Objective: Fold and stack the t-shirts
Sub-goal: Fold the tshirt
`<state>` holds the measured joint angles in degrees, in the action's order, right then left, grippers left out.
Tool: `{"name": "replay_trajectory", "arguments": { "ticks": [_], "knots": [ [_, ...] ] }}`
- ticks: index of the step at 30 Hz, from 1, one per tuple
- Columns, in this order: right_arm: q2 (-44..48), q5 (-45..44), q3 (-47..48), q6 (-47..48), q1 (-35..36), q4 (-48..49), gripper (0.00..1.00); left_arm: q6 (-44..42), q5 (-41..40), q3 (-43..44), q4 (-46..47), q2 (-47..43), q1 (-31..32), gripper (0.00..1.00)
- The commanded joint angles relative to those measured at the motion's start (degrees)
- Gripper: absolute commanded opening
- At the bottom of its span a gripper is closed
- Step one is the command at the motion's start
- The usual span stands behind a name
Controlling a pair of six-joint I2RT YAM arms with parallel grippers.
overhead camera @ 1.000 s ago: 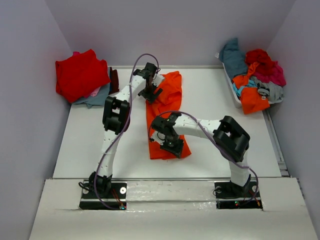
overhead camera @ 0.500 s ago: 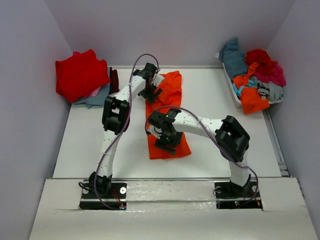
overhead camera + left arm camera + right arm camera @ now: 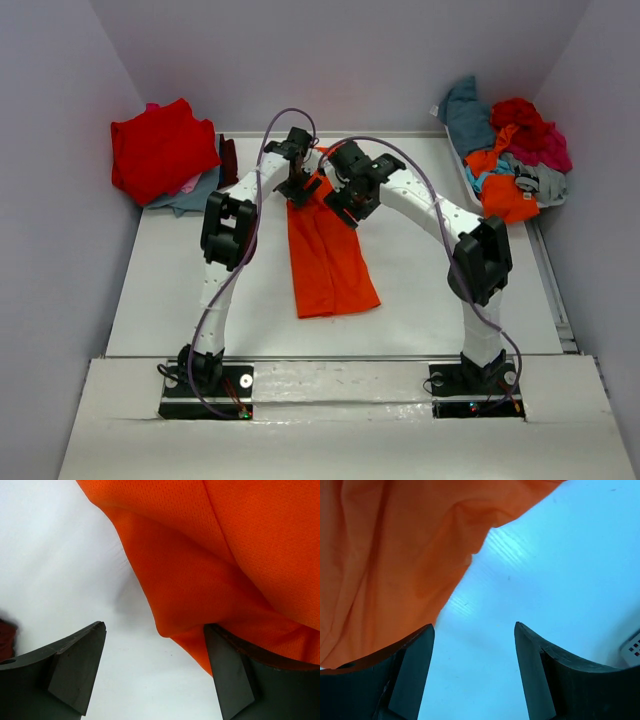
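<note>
A bright orange t-shirt (image 3: 332, 262) lies folded into a long narrow strip down the middle of the table. My left gripper (image 3: 300, 188) stands open at the strip's far left edge. In the left wrist view (image 3: 155, 672) the orange cloth (image 3: 225, 555) reaches its right finger (image 3: 230, 677), with bare table between the jaws. My right gripper (image 3: 347, 205) is open at the strip's far right side. In the right wrist view (image 3: 475, 672) only table shows between the jaws, and the orange cloth (image 3: 390, 560) lies to the upper left.
A stack of folded t-shirts sits at the far left corner, a red one (image 3: 160, 148) on top and grey (image 3: 188, 196) beneath. At the far right, a white bin (image 3: 466, 192) holds a heap of loose t-shirts (image 3: 510, 150). Walls close in on three sides.
My right gripper opened, let go of the orange t-shirt's near end and moved up to its far right side. The left gripper stayed in place, open.
</note>
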<state>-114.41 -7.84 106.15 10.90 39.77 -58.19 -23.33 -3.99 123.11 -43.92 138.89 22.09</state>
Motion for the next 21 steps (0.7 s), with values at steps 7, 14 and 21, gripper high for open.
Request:
{"name": "replay_trajectory", "arguments": {
  "ticks": [7, 14, 21],
  "knots": [
    [-6.96, 1.77, 11.09, -1.84, -4.61, 2.92, 0.70, -2.94, -4.71, 0.03, 1.20, -11.88, 3.84, 0.92],
    [-6.71, 0.72, 11.55, -2.81, -5.13, 3.52, 0.70, -3.12, -2.51, 2.22, 3.67, -15.40, 4.90, 0.92],
    [-9.42, 2.47, 14.78, -5.18, -10.24, 3.53, 0.70, -2.51, -1.38, -3.57, 2.70, -21.63, 4.90, 0.92]
  ]
}}
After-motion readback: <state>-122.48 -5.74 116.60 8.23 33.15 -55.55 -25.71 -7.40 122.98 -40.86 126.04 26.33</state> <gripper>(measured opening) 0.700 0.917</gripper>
